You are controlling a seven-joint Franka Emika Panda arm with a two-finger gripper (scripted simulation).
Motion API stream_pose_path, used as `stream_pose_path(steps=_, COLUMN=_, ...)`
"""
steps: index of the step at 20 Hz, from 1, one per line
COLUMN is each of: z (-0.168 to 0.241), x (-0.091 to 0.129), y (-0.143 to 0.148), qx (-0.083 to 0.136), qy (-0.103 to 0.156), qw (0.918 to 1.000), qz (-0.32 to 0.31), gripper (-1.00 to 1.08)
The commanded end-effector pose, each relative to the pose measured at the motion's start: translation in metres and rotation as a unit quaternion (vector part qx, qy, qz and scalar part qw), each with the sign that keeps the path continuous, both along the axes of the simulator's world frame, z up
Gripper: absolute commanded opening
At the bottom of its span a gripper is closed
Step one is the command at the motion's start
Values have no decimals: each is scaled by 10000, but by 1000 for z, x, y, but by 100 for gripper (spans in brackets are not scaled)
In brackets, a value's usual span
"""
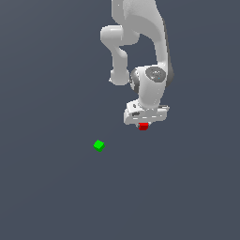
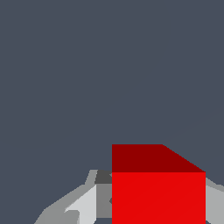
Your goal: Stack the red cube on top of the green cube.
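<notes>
- Under the white gripper (image 1: 143, 123), the red cube (image 1: 143, 126) sat tucked against the hand's lower edge in the exterior view, only its lower part showing below the white body.
- Seen from the wrist view, that same red cube (image 2: 158, 192) filled much of the picture, with a bright face toward the camera and a darker face above it.
- Grey fingers (image 2: 83, 205) flanked the cube on both sides in the wrist view, drawn in close against it, so the gripper (image 2: 151, 201) was clamped on the cube; the exterior view hid the fingers behind the hand.
- Only the exterior view showed the green cube (image 1: 98, 146), which lay alone on the dark grey floor (image 1: 47, 187), toward the exterior view's left of the gripper and lower in the picture, well apart from the red cube.
- The wrist view showed just the plain floor (image 2: 87, 65) beyond the cube.
- The white arm (image 1: 150, 56) came down from the top of the exterior view, its joints bent above the hand.
</notes>
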State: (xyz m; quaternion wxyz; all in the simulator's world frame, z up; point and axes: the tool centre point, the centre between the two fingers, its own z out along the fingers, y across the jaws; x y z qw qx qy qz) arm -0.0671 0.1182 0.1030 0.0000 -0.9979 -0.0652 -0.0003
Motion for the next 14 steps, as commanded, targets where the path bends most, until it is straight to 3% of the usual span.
stream_pose_path(steps=1, z=9, x=0, y=0, qx=-1, qy=3, qw=10000, qz=0, gripper=-100)
stream_pose_path(steps=8, z=12, x=1, y=-1, qx=0, qy=0, qw=10000, qz=0, gripper=-100)
stream_pose_path(steps=14, z=8, x=7, y=-22, qx=0, qy=0, qw=10000, qz=0, gripper=-100)
